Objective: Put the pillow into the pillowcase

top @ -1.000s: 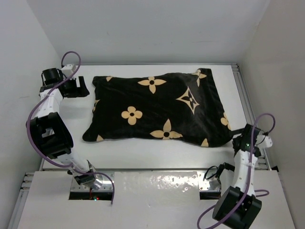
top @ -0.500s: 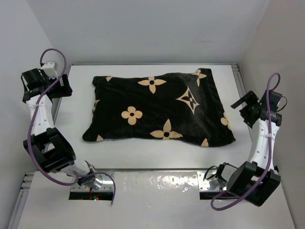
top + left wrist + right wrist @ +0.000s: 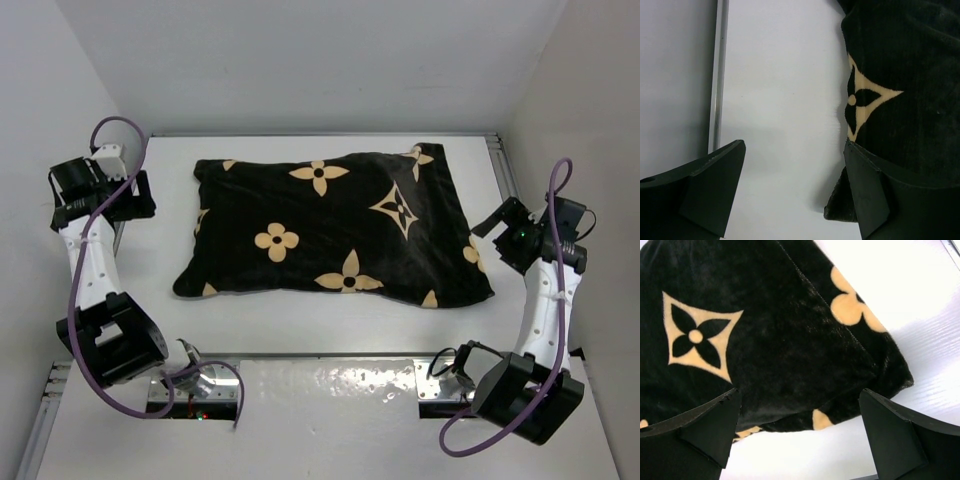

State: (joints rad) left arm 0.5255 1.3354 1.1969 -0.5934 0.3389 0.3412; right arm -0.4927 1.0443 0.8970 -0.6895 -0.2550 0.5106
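Plump pillowcase (image 3: 335, 228) lies mid-counter (image 3: 300, 322), white surface showing along all 4 edges. Left hand (image 3: 795, 150), spread and empty, flanks its left edge; right hand (image 3: 800, 396), likewise spread, its right.

Pillowcase (image 3: 330, 225): black ground, printed with tan four-petal flowers and tan diamonds enclosing black flowers. Table (image 3: 300, 315): plain white. Left claw (image 3: 795, 190), right claw (image 3: 800, 435): black. Left arm (image 3: 92, 265), right arm (image 3: 540, 300): white links, black joints. Cables (image 3: 75, 300): purple.

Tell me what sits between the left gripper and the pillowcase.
Nothing but a bare strip of white table separates the left gripper from the pillowcase. The top external view shows it, and the left wrist view agrees.
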